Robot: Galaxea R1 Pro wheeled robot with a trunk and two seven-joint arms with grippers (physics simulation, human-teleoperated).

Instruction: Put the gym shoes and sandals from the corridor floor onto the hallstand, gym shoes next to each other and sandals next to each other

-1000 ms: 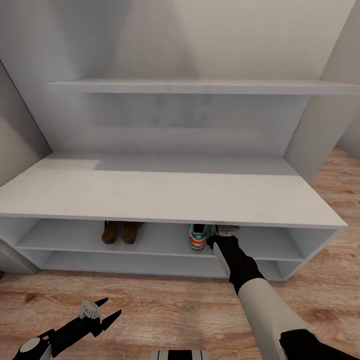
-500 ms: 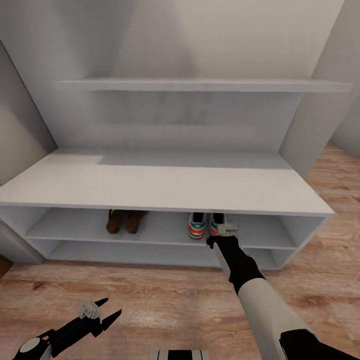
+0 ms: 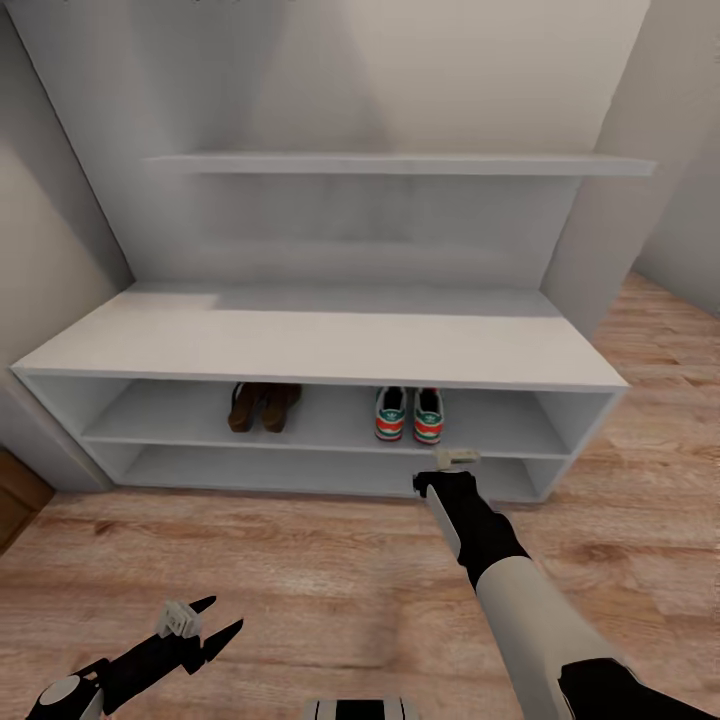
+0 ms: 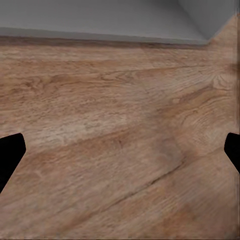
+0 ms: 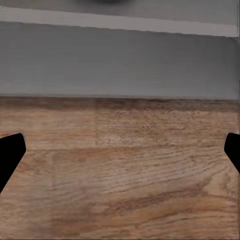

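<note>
1. Gym shoes (image 3: 408, 415) stand side by side on the upper open shelf of the hallstand (image 3: 320, 345), toward its right end, heels facing out and touching or nearly so.
2. Sandals (image 3: 263, 406) sit together on the same shelf, left of its middle, well apart from the sneakers. All four pieces look to be off the corridor floor (image 3: 330, 570), so the arranging seems done.
3. Right gripper (image 3: 458, 458) hangs in front of the shelf's front edge, just below the sneakers; its wrist view shows two dark fingertips spread wide with nothing between them, only planks and the hallstand's grey base.
4. Left gripper (image 3: 205, 620) hovers low over the floor, near the planks' near edge; its fingers are parted and empty too.
5. Judged step: drawing the right arm clear. Do it straight back and level, keeping the fingers spread, so nothing clips the shelf lip or nudges a heel.
6. Check afterwards that neither pair overhangs the shelf's front edge.
</note>
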